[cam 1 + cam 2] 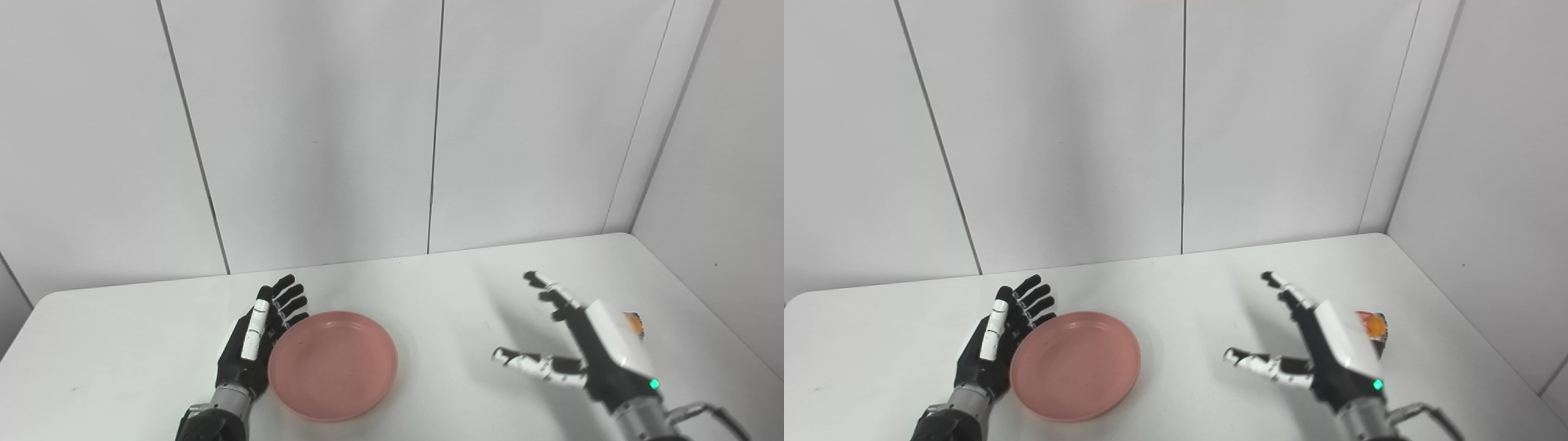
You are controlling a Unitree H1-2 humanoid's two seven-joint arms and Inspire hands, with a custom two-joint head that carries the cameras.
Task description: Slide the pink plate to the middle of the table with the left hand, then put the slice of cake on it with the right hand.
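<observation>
White table point(429, 288), panelled wall | left hand point(257, 343) spread against pink plate point(334, 364) | right hand point(582, 349) spread, empty

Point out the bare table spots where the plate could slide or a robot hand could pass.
Bare table lies between the pink plate and the right robot hand, and along the back wall. It is crowded on the plate's left, where the left robot hand sits against its rim, and at the cake slice behind the right robot hand.

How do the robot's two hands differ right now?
The left hand lies low with its palm against the rim of the pink plate; the right hand touches nothing and hangs over bare table, hiding most of the cake slice. The left hand's fingers lie close together; the right's thumb sticks far out. Both are open.
</observation>
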